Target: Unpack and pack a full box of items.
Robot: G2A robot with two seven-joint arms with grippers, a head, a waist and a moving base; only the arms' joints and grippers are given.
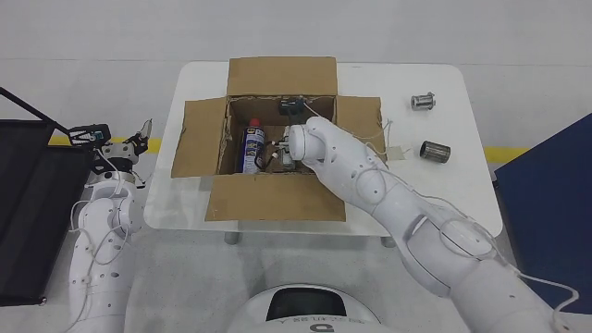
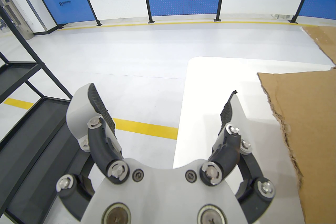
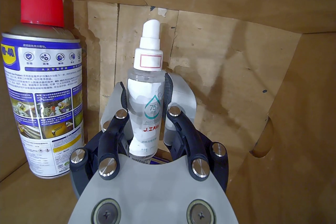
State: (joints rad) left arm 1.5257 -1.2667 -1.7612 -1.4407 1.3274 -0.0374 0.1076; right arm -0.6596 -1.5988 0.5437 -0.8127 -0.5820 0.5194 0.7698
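In the top view, the brown cardboard box is sitting open on the white table with its flaps spread. The right gripper is reaching down inside it, beside the blue-and-yellow spray can with a red cap. The right gripper's own dark wrist camera is showing by the box's far wall. One short metal cylinder and a second metal cylinder are resting on the table, well apart from the box. The left gripper is hanging beyond the table's edge, near a black rack.

With two parts out and at least three things inside, the job is looking roughly midway. Whether this is the emptying or the refilling, I cannot tell.

In the left wrist view, the left gripper is standing spread wide with nothing between its pads. It is hanging just off the table's edge, beside a box flap.

In the right wrist view, the right gripper is pinching a clear plastic bottle with a white spray nozzle around its body. The bottle is inside the box, just beside the spray can.

This close view is making the grip on the bottle plain, where the arm is covering it from above. The overhead view, in turn, is giving the cylinders out on the table.
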